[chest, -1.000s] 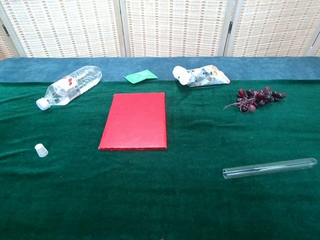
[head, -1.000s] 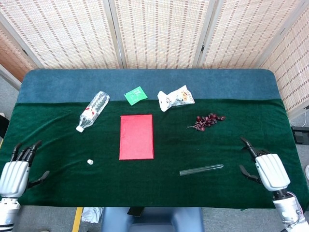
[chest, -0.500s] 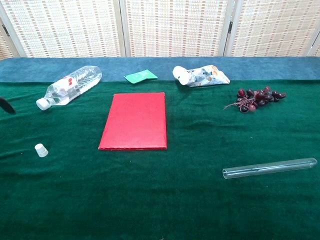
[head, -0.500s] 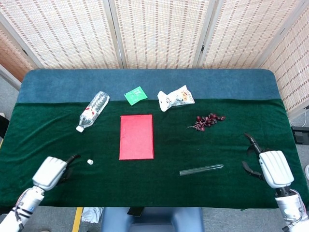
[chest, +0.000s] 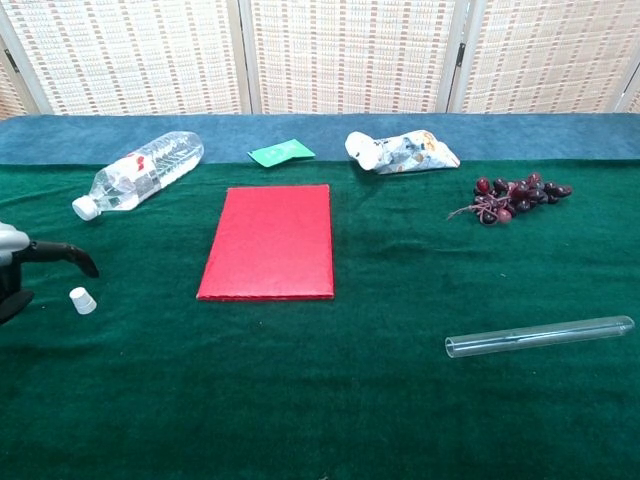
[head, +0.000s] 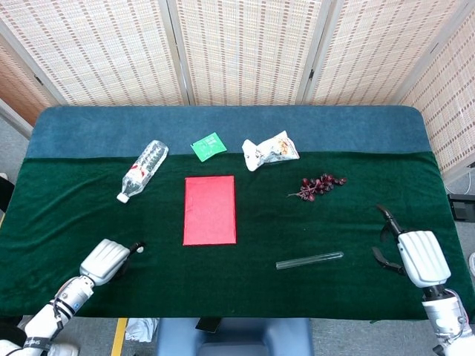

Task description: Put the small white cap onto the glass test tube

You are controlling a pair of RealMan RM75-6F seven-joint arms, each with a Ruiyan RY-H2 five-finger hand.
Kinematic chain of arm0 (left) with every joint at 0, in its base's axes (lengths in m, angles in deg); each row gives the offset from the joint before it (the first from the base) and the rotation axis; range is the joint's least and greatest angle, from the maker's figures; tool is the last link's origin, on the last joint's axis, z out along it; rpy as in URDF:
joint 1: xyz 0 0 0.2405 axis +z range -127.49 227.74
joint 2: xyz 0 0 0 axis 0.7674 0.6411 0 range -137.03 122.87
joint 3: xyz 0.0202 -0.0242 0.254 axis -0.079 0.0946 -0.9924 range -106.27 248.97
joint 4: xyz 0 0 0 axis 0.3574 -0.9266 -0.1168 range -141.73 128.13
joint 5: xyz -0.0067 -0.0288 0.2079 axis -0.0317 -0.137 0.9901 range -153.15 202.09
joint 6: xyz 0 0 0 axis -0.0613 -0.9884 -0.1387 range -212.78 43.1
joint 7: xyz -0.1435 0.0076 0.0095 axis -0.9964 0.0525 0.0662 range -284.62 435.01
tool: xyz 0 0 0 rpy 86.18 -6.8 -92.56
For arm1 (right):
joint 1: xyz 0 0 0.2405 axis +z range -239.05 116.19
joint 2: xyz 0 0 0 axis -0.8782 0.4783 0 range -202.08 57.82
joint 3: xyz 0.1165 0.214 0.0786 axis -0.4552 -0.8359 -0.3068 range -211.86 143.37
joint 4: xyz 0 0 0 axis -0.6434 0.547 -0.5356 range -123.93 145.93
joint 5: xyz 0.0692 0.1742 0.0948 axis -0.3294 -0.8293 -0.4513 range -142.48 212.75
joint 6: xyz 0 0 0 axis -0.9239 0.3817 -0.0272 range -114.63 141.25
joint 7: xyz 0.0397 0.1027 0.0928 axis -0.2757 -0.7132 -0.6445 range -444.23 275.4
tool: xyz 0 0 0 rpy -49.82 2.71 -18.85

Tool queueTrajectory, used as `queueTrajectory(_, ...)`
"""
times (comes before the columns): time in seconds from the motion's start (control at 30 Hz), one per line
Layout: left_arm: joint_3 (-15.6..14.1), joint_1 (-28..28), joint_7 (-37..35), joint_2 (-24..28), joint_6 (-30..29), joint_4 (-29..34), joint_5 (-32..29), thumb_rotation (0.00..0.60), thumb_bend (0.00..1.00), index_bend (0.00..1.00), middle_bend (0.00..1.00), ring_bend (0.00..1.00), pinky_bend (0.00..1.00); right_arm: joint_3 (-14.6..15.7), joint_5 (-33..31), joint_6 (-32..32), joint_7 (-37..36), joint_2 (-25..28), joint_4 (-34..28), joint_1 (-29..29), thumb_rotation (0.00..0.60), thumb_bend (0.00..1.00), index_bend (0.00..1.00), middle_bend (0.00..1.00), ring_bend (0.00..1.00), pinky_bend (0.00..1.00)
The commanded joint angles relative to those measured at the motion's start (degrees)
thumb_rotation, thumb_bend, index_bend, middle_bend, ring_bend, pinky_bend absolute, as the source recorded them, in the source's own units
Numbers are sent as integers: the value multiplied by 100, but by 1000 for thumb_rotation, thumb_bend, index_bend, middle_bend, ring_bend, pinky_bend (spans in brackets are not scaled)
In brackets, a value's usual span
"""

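Your left hand (head: 109, 259) sits right at the small white cap (chest: 83, 300), fingers spread and holding nothing, one dark fingertip (chest: 88, 265) arched over it. Bring thumb and finger down on either side of the cap and pinch low, so it doesn't tip or skid on the green surface (chest: 330, 400). The glass test tube (chest: 540, 336) lies flat, well apart to the right, nearer your right hand (head: 415, 256), which is also open and empty.
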Motion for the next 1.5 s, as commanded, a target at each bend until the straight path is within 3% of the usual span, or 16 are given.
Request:
queueTrajectory(0.03,-15,-89,166,-68,129,40,-179,600,737,213,1000,856,745,0,-15,-6,-26,-10,26,1,550,404,81,568,730,690)
queueTrajectory(0.83,-206,-92,498,-117,110,-109,-1181,600,736,244,1000,856,748,1,-95,-61,-192,-72,179,28,551,404,79,568,732,695)
queueTrajectory(1.07,-222,-40,510,-122,-141,0,-1087,600,737,234,1000,856,748,11,-66,-32,-217,-85,197,21,550,404,72,568,735,695)
queueTrajectory(1.5,-218,-292,764,-295,98,18,-1269,600,736,237,1000,856,748,12,-145,-28,-307,-64,259,-10,549,405,71,568,739,695)
